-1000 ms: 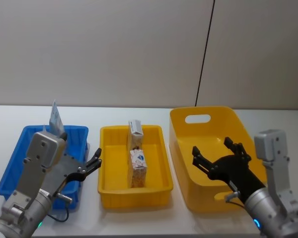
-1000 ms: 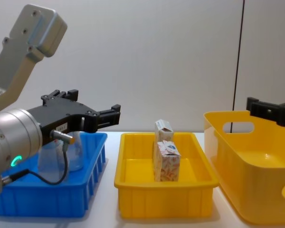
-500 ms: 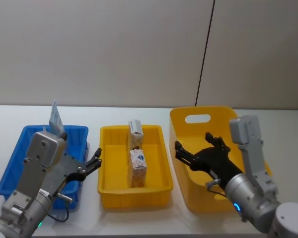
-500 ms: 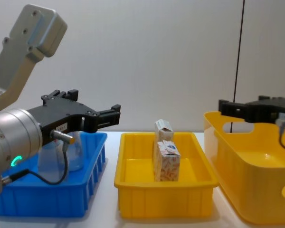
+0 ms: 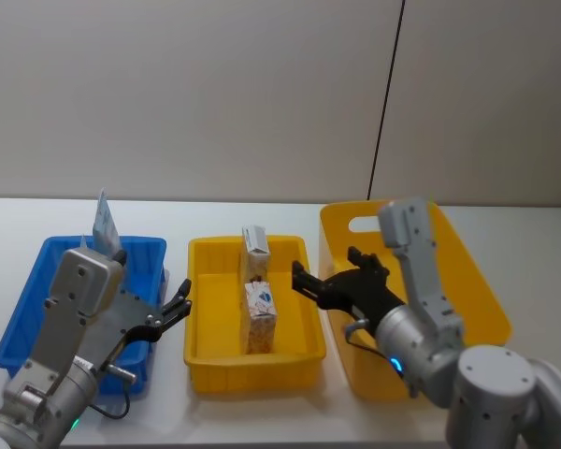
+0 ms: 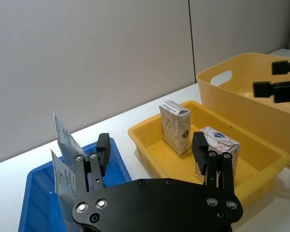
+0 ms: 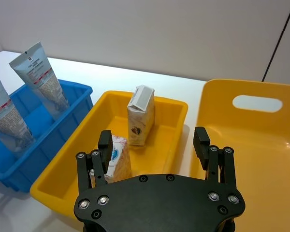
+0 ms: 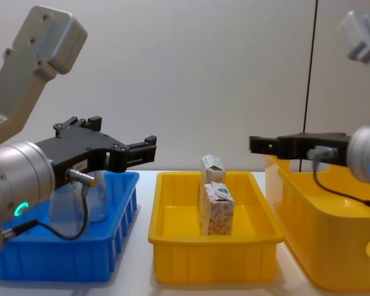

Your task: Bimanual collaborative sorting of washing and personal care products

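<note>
We count three containers on the table (image 5: 542, 224): a blue bin (image 5: 23, 323) on the left, a shallow yellow tray (image 5: 252, 369) in the middle and a deep yellow tub (image 5: 472, 281) on the right.

Two cartons stand upright in the tray, one behind the other. These are the near carton (image 5: 260, 318) and the far carton (image 5: 254, 253), just apart. Two pouches lean in the blue bin, wide flat ends up: one pouch (image 7: 41, 79) farther back and the other pouch (image 7: 7, 118) nearer.

The left gripper (image 6: 151, 140) hovers over the right edge of the blue bin, its fingers spread apart and holding nothing. The right gripper (image 7: 152, 137) hangs above the gap between tray and tub. Its fingers are also parted and empty, and it points left toward the cartons.

From the head camera the left arm covers most of the pouches, so we see only one upper end there. In the chest view the near carton hides the lower half of the far one. There the tub runs off the right edge. The pouches show faintly behind the left gripper's cable, and we cannot read their labels.
</note>
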`<state>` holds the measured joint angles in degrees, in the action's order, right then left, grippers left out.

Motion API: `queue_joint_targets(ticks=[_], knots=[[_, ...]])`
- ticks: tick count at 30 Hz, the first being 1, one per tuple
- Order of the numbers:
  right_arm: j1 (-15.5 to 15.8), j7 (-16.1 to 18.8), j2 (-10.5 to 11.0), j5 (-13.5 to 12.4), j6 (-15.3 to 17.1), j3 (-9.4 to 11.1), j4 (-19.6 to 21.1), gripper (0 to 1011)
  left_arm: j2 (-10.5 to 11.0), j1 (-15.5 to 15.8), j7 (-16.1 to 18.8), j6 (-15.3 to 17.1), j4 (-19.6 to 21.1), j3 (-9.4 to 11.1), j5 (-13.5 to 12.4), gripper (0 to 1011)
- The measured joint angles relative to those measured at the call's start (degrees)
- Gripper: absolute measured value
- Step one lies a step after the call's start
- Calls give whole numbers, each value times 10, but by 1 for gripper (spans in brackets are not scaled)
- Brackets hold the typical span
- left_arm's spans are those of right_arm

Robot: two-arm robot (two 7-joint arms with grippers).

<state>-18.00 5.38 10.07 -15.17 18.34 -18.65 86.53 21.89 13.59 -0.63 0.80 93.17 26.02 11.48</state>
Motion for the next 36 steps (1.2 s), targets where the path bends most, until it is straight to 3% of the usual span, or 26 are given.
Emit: queue_joint_targets(ticks=[18,36], knots=[[-63,-31,-80,6,55,-18,-91,1002,0,0,0,0,0,0,0,1001],[-98,-56,-136,-2,110,-9,-158,1002,0,0,0,0,0,0,0,1001]])
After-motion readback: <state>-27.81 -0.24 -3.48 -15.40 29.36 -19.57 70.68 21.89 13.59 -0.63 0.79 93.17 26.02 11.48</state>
